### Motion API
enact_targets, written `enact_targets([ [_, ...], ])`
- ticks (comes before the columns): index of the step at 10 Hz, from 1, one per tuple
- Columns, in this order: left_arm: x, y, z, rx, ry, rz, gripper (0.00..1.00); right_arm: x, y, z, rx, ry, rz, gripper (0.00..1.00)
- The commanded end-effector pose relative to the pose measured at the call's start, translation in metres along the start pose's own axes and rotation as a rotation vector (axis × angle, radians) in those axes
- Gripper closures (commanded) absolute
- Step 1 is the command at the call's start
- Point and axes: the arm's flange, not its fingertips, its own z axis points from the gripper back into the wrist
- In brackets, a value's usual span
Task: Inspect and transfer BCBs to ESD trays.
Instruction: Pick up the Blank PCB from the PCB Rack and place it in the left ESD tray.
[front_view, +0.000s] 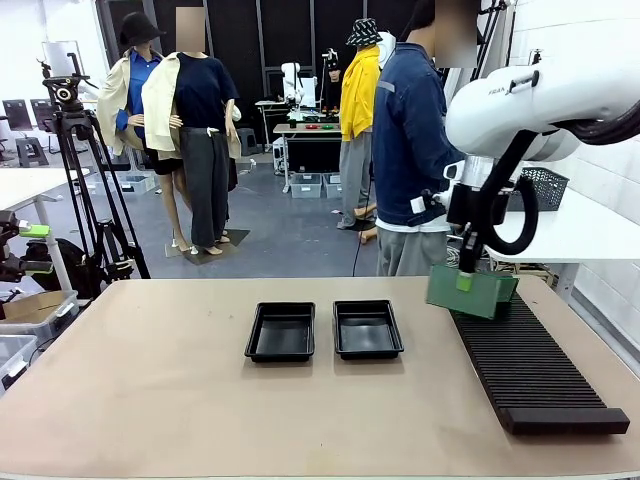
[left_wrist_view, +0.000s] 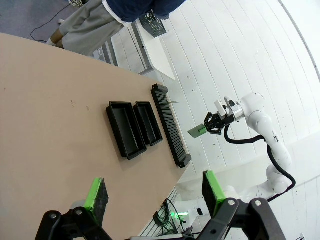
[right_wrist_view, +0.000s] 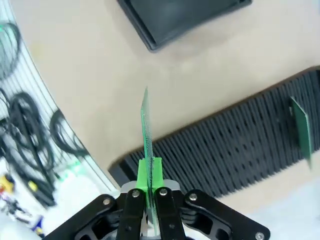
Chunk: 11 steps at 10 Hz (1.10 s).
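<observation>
My right gripper (front_view: 465, 281) is shut on the top edge of a green BCB (front_view: 450, 292), which hangs upright just above the far end of the black ribbed rack (front_view: 530, 370). In the right wrist view the BCB (right_wrist_view: 146, 127) shows edge-on between the green pads of that gripper (right_wrist_view: 150, 172). A second BCB (right_wrist_view: 301, 131) stands in the rack (right_wrist_view: 235, 150) farther along. Two black ESD trays (front_view: 281, 331) (front_view: 367, 328) lie side by side mid-table, both with bare floors. My left gripper (left_wrist_view: 154, 192) is open, high above the table, with nothing between its fingers.
A person (front_view: 410, 150) stands at the far side of the table behind the rack. A camera tripod (front_view: 75, 170) stands off the table at the left. A dark mesh basket (front_view: 546, 186) sits on a white side table at the right. Cables (right_wrist_view: 20, 125) lie beyond the table edge.
</observation>
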Motion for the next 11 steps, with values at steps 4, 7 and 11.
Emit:
enact_targets([
  [4,0.0,-0.002,0.001,-0.001,-0.004,-0.003,0.0,0.053,0.019,-0.007,0.061,-0.207,-0.409,1.0],
  [7,0.0,-0.002,0.001,-0.001,-0.004,-0.003,0.0,0.085,0.03,-0.011,0.142,-0.227,-0.55,1.0],
  [11,0.0,-0.002,0.001,-0.001,-0.004,-0.003,0.0,0.127,0.034,-0.019,0.199,-0.327,-0.785,1.0],
])
